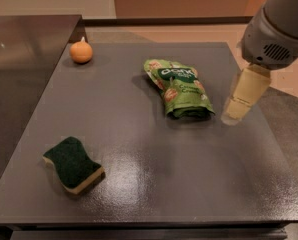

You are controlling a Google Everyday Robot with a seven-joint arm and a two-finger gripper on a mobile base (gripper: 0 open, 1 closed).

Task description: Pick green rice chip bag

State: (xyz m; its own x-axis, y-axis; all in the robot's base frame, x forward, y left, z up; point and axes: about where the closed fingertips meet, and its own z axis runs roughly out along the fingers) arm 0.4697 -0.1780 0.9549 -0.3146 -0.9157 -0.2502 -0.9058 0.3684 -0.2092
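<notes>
The green rice chip bag (pixel 179 86) lies flat on the dark grey table (pixel 139 194), right of centre. It is a crinkled light-green pouch with a dark-green logo band, white lettering and orange-red round pictures. My gripper (pixel 240 100) hangs from the grey arm at the upper right. It is just right of the bag's near end, well above the table and apart from the bag, and it holds nothing.
A dark-green and yellow sponge (pixel 73 164) lies at the front left. A small orange fruit (pixel 81 52) sits at the back left. A darker counter (pixel 24 49) adjoins the table's left side. Tan floor lies beyond the table's right edge.
</notes>
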